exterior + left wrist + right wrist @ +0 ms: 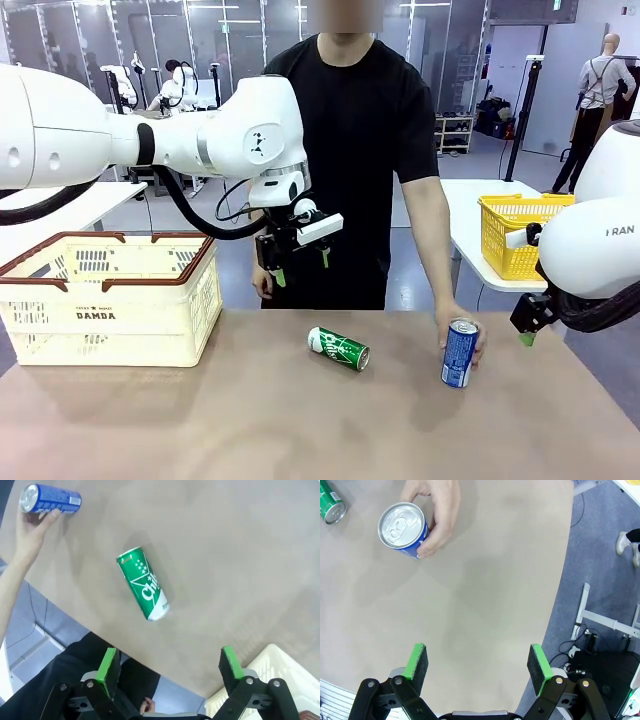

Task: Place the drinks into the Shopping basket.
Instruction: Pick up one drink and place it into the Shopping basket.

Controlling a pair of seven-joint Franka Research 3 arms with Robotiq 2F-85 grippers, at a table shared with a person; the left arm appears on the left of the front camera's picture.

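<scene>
Pretty much step one, it's reckoned: nothing has been grabbed yet. The green drink can with white lettering (338, 348) lies sideways on the table (250, 430), well below the left gripper (302, 266), whose fingers are spread wide and empty, so a descent is called for. The slim blue can (460, 353) is held upright by a person's hand (464, 322), apart from the right gripper (477, 662), also gaping. The cream slotted plastic basket (100, 322) is parked at the left.

The left end effector (170, 665) and right end effector (478, 663) hover, jaws apart.

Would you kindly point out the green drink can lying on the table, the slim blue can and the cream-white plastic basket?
green drink can (338, 348), front view, middle of its side.
slim blue can (459, 356), front view, printed side.
cream-white plastic basket (140, 330), front view, front wall.
</scene>
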